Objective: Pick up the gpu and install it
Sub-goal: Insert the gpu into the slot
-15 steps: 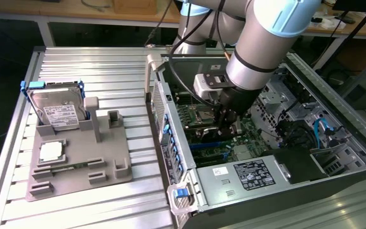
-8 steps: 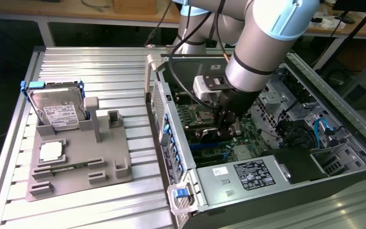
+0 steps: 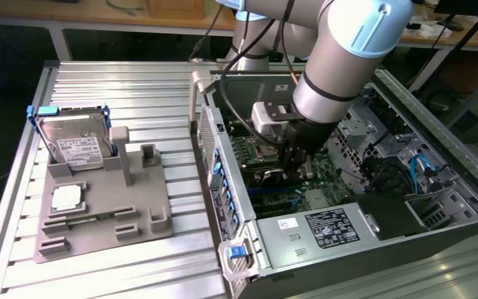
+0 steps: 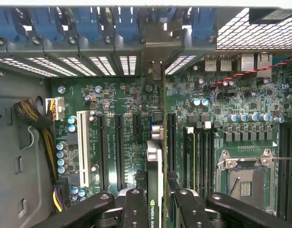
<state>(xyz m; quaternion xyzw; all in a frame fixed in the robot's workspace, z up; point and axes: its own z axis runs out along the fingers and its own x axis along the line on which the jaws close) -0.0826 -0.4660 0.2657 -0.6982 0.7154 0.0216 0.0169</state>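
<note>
Two black fingers [image 4: 135,209] pinch the thin dark gpu card [image 4: 154,161] edge-on over the green motherboard [image 4: 112,99], so installing is in hand. Seating it likely calls for squaring its edge with one slot.

Between the jaws: one gpu [image 4: 155,180]. Beside the jaws: one white slot [image 4: 82,147], one processor socket [image 4: 246,178]. Beyond the jaws: apparently six blue clips [image 4: 127,21], in a row. Well apart from the jaws: one hard drive [image 3: 77,146].
</note>
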